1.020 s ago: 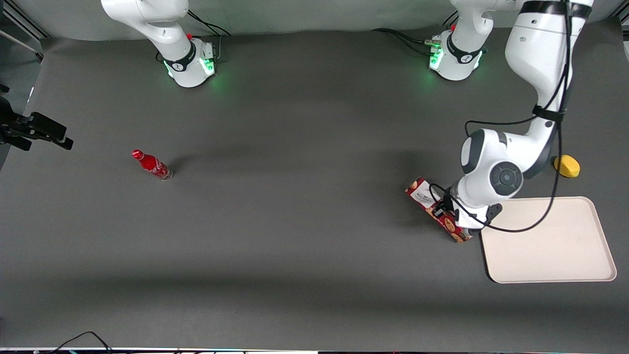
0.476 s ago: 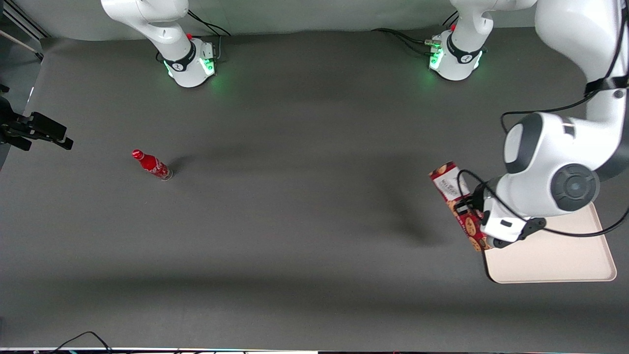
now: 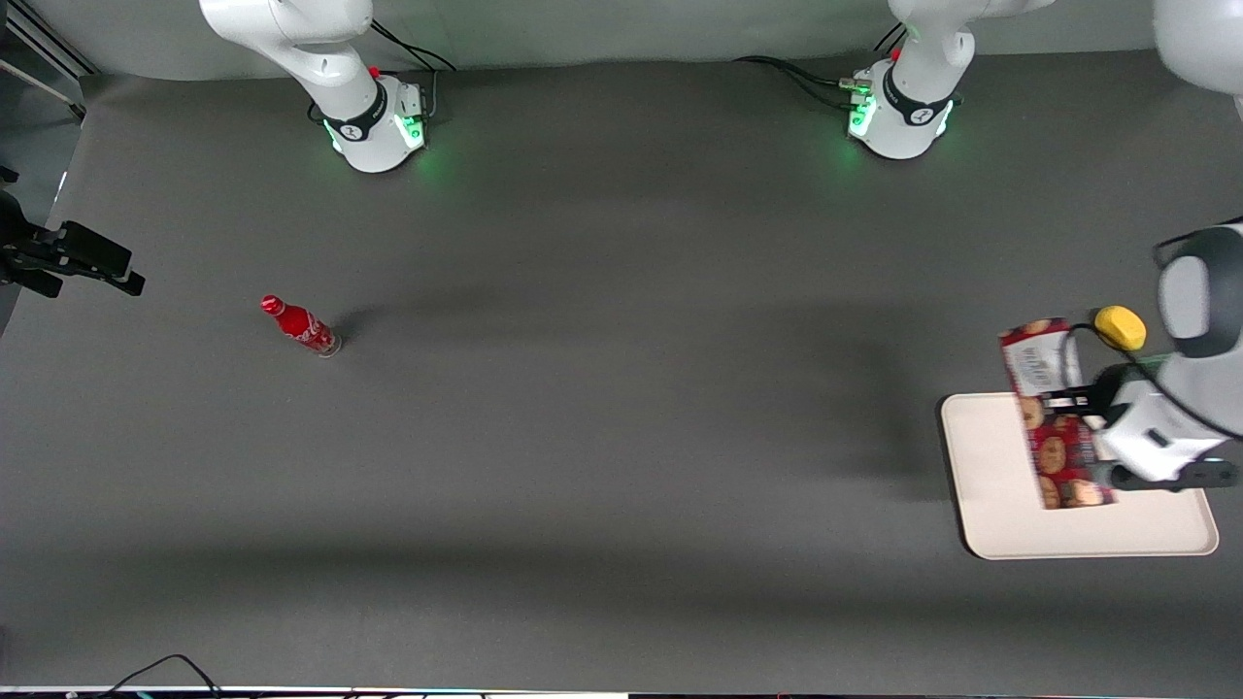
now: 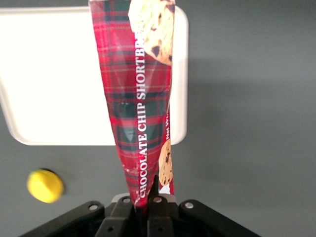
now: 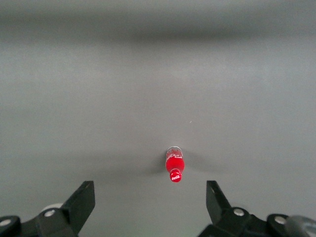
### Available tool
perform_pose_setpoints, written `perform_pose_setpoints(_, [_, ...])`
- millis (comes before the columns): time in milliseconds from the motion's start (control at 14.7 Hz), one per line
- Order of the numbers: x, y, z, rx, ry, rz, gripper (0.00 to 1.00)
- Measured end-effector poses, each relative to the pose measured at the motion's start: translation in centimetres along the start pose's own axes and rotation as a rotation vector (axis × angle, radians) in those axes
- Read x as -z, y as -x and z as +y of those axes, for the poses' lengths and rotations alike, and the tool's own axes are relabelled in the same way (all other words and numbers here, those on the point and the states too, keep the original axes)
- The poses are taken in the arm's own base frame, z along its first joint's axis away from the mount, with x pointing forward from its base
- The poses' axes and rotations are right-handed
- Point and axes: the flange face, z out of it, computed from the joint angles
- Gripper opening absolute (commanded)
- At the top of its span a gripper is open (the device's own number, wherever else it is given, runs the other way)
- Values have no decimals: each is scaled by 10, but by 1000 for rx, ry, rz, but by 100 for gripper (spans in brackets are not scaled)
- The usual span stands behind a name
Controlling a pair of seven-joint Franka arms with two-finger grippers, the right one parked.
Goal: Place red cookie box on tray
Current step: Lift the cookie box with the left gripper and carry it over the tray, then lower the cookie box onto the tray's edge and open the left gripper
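Note:
The red cookie box [image 3: 1054,417] is a long tartan carton with cookie pictures and a white label at its end farther from the front camera. It hangs in the air above the tray [image 3: 1000,505], a cream-white flat rectangle at the working arm's end of the table. My gripper [image 3: 1076,400] is shut on the box near its middle. In the left wrist view the box [image 4: 140,94] runs away from the gripper [image 4: 144,197] over the tray [image 4: 54,74], and both fingers press its sides.
A small yellow object [image 3: 1120,327] lies on the dark mat just past the tray's edge farther from the front camera, also seen as the yellow object [image 4: 45,185]. A small red bottle [image 3: 301,325] stands toward the parked arm's end of the table.
The gripper has lifted the cookie box off the mat and carried it sideways, from beside the tray to above it. The box has turned more lengthwise toward the front camera.

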Motion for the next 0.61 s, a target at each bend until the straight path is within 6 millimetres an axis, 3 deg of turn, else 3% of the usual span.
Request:
perform_pose_setpoints(204, [-2,-4,-64,-105,-34,51,0])
perform_pose_setpoints(340, [-12,-6,-117,-164,-44,91,0])
perform_pose_setpoints(476, [-34,-10,-164,-182,-58,119,0])
perform_pose_setpoints(612, [-67,-16,-194,-149,-49,125,0])
